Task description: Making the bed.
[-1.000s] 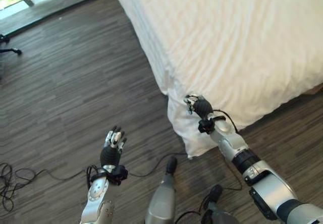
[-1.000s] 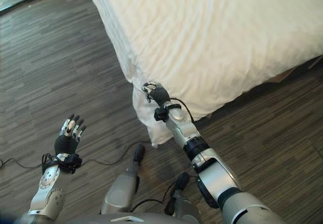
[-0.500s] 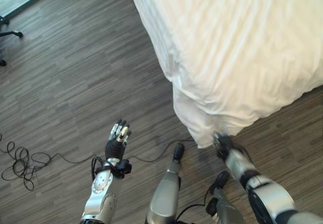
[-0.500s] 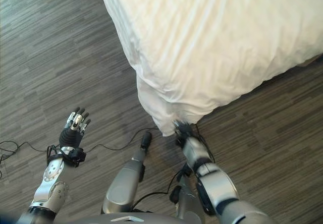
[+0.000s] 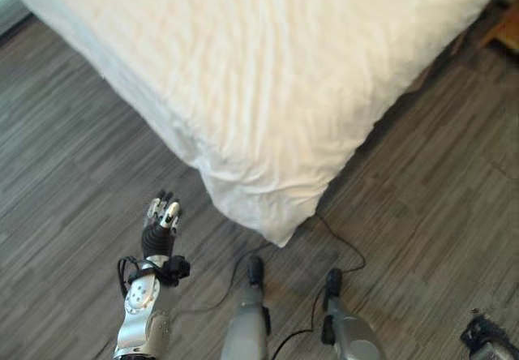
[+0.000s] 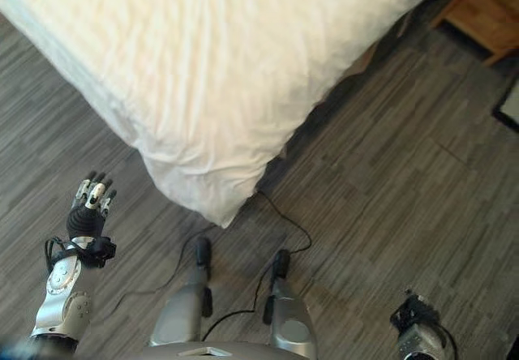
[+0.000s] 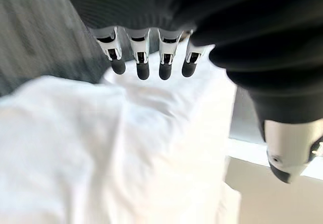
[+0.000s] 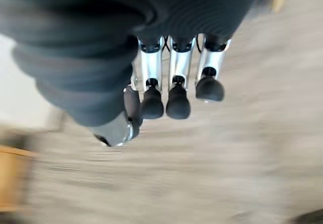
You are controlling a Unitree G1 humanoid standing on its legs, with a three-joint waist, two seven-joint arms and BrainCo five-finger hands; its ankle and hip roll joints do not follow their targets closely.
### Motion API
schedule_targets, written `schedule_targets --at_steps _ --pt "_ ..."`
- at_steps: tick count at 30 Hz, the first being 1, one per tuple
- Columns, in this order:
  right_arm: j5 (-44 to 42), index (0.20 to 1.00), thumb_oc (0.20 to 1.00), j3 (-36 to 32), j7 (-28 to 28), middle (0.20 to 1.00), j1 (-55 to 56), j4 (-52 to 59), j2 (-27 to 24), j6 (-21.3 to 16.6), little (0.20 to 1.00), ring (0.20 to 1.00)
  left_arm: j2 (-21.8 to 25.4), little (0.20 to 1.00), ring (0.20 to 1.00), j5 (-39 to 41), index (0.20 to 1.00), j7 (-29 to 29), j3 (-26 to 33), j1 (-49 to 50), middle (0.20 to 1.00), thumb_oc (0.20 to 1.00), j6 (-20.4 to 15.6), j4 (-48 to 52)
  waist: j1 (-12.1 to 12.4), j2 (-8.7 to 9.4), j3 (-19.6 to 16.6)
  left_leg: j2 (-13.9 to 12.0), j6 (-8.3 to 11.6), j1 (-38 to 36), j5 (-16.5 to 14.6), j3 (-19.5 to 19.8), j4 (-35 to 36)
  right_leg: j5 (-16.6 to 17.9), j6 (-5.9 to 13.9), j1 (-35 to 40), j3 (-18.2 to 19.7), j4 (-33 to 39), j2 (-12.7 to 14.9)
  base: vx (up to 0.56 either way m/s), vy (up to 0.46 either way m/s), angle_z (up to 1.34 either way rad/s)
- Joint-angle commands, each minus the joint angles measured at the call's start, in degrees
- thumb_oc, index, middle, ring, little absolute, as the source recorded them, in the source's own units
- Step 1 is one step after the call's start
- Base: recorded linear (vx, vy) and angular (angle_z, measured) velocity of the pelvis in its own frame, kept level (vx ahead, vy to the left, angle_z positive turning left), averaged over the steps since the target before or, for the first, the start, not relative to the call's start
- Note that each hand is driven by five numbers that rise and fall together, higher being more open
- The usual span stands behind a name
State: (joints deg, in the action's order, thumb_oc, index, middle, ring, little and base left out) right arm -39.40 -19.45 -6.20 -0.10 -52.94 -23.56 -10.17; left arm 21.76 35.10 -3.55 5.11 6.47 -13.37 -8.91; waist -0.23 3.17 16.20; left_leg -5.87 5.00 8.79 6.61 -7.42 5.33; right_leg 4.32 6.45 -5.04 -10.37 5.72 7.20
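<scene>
The bed (image 5: 268, 76) with its wrinkled white sheet takes up the upper part of both eye views. One sheet corner (image 5: 278, 224) hangs down towards the floor. My left hand (image 5: 159, 229) is held up over the floor, left of that corner and apart from it, fingers straight and holding nothing. In the left wrist view its fingers (image 7: 143, 67) point at the white sheet (image 7: 101, 148). My right hand (image 6: 412, 315) is low at the lower right, far from the bed. In the right wrist view its fingers (image 8: 174, 95) hang relaxed over bare floor, empty.
Grey wood-pattern floor (image 5: 422, 206) surrounds the bed. A wooden piece of furniture (image 6: 480, 10) stands at the upper right beside the bed, with a dark object (image 6: 508, 105) at the right edge below it.
My right hand has let go of the hanging sheet corner and dropped away to the lower right. The camera has swung to the right. My left hand stays raised and open.
</scene>
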Motion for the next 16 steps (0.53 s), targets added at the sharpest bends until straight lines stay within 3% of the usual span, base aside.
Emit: schedule_targets --at_steps 1,2,3,4,5,9,11,16 --pt "-0.1 0.200 0.200 1.2 -1.8 0.200 0.1 7.9 -1.3 -6.0 0.200 0.200 -1.3 1.000 1.000 -2.9 1.000 -0.3 -0.1 0.7 1.000 1.000 -3.1 -2.3 -0.3 -1.10 -7.5 2.5 -1.87 -2.5 -3.0 1.9 -0.7 -0.2 1.69 0.3 1.4 -0.8 0.1 0.08 0.003 -0.14" --pt "0.0 0.200 0.200 1.1 -2.0 0.200 0.2 8.2 -1.1 -5.9 0.200 0.200 -1.3 1.000 1.000 -2.9 1.000 -0.3 -0.1 0.7 1.000 1.000 -3.1 -2.3 -0.2 -1.04 -7.5 2.6 -1.89 -2.4 -2.7 1.9 -0.6 0.0 1.66 0.1 1.4 -0.7 0.1 0.11 -0.001 -0.14" --pt "1.7 0.200 0.200 1.5 -2.1 0.200 0.7 16.4 0.3 -6.7 0.200 0.200 -1.9 1.000 1.000 -4.1 1.000 -0.2 -1.0 0.2 1.000 1.000 -2.4 -3.1 -1.1 -1.14 -9.5 2.6 -2.12 -4.6 -3.4 1.4 -0.8 -0.4 1.66 1.9 2.1 -1.1 0.2 0.08 -0.002 -0.18" --pt "2.8 0.718 0.718 2.0 -2.3 0.718 1.4 21.1 1.5 -6.7 0.718 0.718 -2.2 1.000 1.000 -4.5 1.000 -0.3 -1.2 0.3 1.000 1.000 -2.1 -3.1 -1.2 -1.14 -10.4 2.5 -2.23 -5.8 -3.8 1.1 -0.9 -0.6 1.67 2.7 2.5 -1.3 0.3 0.12 -0.010 -0.21" --pt "2.8 1.000 1.000 3.0 -1.7 1.000 2.0 24.9 3.2 -6.8 1.000 1.000 -2.7 1.000 1.000 -4.9 1.000 -0.5 -1.7 0.2 1.000 1.000 -1.9 -3.0 -1.4 -1.18 -11.2 2.4 -2.36 -6.9 -4.1 0.7 -1.0 -1.0 1.65 3.5 2.8 -1.7 0.3 0.10 -0.009 -0.22" --pt "8.3 1.000 1.000 9.9 0.8 1.000 5.4 34.4 7.9 -5.2 1.000 1.000 -5.9 1.000 1.000 -4.6 1.000 0.6 -4.3 1.5 1.000 1.000 -0.3 -4.0 -1.8 -1.39 -14.0 2.4 -2.80 -10.7 -5.2 -0.6 -1.4 -1.8 1.48 6.4 3.8 -2.6 0.4 0.05 -0.013 -0.18" --pt "8.4 1.000 1.000 9.9 0.7 1.000 5.5 34.5 8.0 -5.2 1.000 1.000 -5.9 1.000 1.000 -4.6 1.000 0.6 -4.3 1.6 1.000 1.000 -0.3 -4.0 -1.8 -1.38 -14.0 2.4 -2.80 -10.8 -5.2 -0.6 -1.4 -1.8 1.48 6.5 3.9 -2.5 0.4 0.01 -0.009 -0.04" --pt "11.5 1.000 1.000 19.4 3.6 1.000 8.1 38.2 10.4 -3.4 1.000 1.000 -7.6 1.000 1.000 -4.5 1.000 1.7 -8.8 3.4 1.000 1.000 0.4 -3.8 -1.8 -1.55 -15.2 2.4 -2.98 -12.5 -5.7 -1.0 -1.6 -2.3 1.32 7.9 3.9 -2.8 0.3 0.00 -0.010 -0.10"
